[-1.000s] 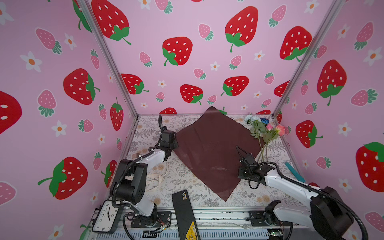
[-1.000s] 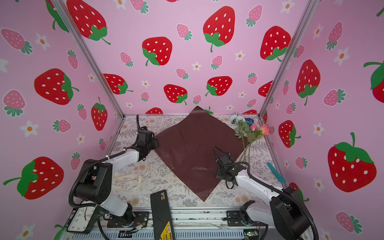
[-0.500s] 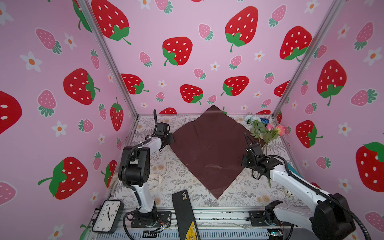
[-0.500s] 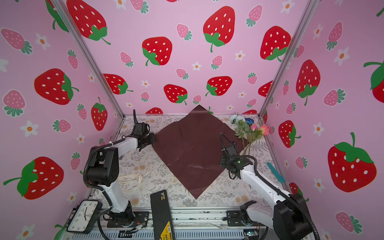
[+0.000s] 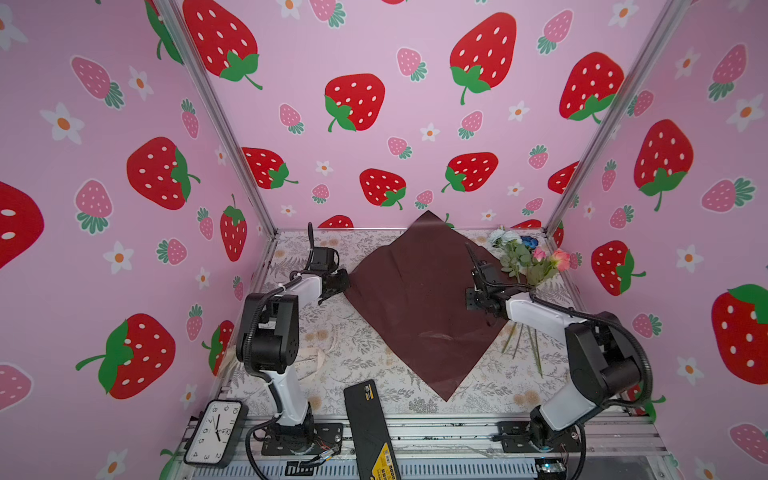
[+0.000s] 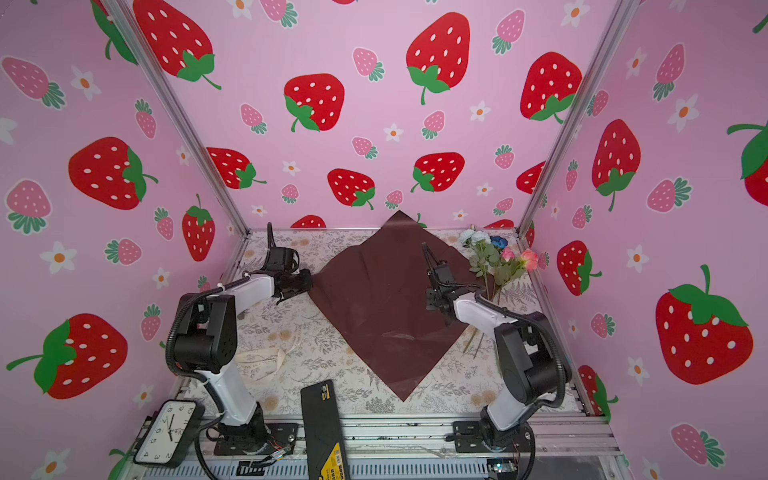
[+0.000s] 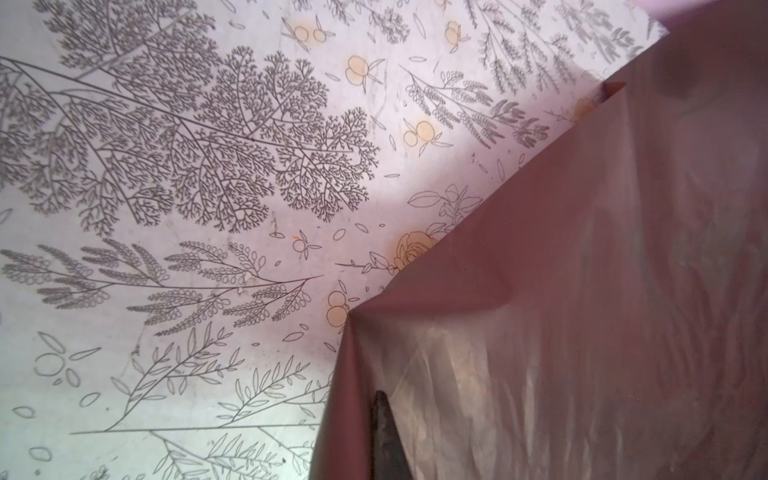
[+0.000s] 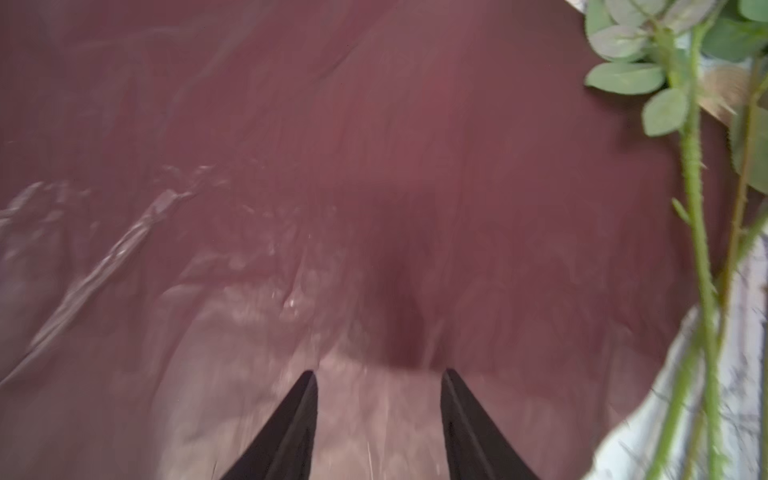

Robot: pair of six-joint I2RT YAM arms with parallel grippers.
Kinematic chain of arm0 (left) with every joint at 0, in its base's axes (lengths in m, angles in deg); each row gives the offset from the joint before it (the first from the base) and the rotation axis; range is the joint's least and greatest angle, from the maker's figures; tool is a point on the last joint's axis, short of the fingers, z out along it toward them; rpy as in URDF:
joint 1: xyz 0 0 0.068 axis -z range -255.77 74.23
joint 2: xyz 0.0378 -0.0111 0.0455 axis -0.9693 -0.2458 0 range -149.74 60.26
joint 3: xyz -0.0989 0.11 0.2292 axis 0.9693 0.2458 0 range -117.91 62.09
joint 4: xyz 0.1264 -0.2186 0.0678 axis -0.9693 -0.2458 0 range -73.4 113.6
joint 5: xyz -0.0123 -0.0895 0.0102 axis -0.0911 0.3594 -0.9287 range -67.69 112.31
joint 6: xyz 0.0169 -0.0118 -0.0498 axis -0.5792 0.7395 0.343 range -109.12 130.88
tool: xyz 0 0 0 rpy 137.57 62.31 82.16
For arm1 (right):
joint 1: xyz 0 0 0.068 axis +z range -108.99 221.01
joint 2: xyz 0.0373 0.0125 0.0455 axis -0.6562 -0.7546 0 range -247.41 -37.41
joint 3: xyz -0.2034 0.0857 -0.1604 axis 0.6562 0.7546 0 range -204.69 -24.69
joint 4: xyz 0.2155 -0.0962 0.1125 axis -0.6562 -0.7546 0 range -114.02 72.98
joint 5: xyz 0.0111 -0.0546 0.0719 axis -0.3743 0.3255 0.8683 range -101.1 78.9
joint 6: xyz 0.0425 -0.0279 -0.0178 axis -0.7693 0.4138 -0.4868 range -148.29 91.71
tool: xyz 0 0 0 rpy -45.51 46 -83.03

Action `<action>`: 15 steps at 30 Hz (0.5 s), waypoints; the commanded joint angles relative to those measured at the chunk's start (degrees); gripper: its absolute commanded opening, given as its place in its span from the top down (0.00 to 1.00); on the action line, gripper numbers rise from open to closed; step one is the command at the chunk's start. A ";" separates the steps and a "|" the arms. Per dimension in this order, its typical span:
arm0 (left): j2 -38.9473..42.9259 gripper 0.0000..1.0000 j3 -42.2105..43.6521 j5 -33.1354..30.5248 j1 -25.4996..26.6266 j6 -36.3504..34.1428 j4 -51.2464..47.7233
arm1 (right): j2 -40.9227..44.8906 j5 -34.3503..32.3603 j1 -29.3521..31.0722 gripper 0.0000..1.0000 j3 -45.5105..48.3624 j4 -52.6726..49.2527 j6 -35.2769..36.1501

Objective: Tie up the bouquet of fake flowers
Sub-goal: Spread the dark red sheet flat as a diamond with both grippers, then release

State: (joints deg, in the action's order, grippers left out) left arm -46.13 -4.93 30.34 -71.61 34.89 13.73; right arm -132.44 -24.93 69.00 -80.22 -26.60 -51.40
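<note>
The dark red wrapping paper point(image 5: 415, 316) point(image 6: 374, 316) lies spread as a diamond on the table. The fake flowers point(image 5: 525, 259) point(image 6: 496, 262) lie at the back right, blooms toward the corner, with their stems point(image 8: 698, 208) crossing the paper's right edge. My left gripper point(image 5: 343, 279) point(image 6: 307, 277) point(image 7: 376, 399) is shut on the paper's left corner, and the paper point(image 7: 582, 291) hides one finger. My right gripper point(image 5: 471, 300) point(image 6: 430, 300) point(image 8: 378, 374) hovers open just over the paper point(image 8: 332, 166), left of the stems, with nothing between its fingers.
A cream ribbon point(image 5: 320, 353) point(image 6: 266, 359) lies on the floral tabletop beside the left arm. A black box point(image 5: 370, 428) and a clock point(image 5: 214, 432) sit at the front edge. Pink strawberry walls close in the back and both sides.
My left gripper has drawn the paper's left corner back and leftward. My right gripper opened wider and moved from the paper's front right edge toward the flowers.
</note>
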 commanded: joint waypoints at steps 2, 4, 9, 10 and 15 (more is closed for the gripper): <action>1.34 1.00 -0.59 0.93 -0.04 0.16 -2.84 | -5.64 0.03 -0.12 0.49 -1.87 0.36 2.05; 1.62 1.00 -0.45 1.33 -0.16 0.03 -3.52 | -6.81 0.92 -0.13 0.49 -0.78 0.43 1.05; 2.31 1.00 -0.48 2.54 -0.98 -0.60 -6.46 | -5.85 4.62 -0.09 0.49 5.28 0.88 -2.36; 2.69 1.00 -0.03 2.33 -1.15 -0.63 -6.65 | -5.28 5.29 0.04 0.49 6.73 0.88 -3.06; 4.03 1.00 2.45 2.07 -1.53 0.48 -6.02 | -1.90 6.47 0.82 0.49 13.40 -0.30 -6.74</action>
State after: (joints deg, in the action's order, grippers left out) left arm -43.68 -3.51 32.27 -72.72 34.80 9.03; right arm -134.38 -21.25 69.26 -71.72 -20.40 -54.55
